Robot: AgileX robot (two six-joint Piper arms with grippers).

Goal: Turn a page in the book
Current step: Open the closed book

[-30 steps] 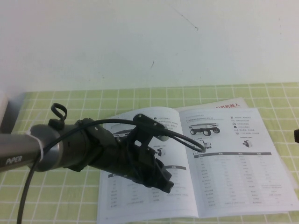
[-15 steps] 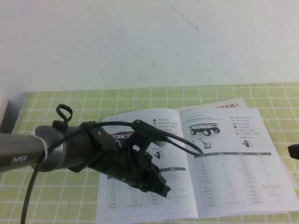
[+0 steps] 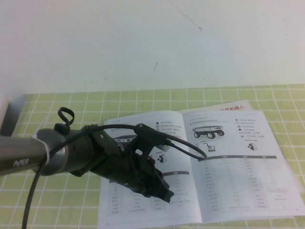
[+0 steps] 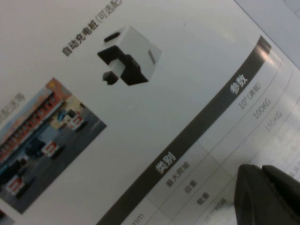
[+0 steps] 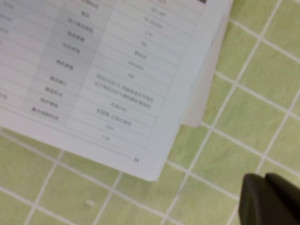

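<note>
Two grippers share this job. To lift the page cleanly, the right gripper should catch only its corner, which lies just ahead of it on the green mat. Its fingers are closed on nothing, clear of the paper. The left gripper presses the book beneath it; it is closed.

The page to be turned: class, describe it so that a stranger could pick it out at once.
On the green checked cloth lies the open book. The page is its right-hand sheet, away from the left gripper. Unlike the red-headed leaflet beneath, it shows a four-wheeled cart.
</note>
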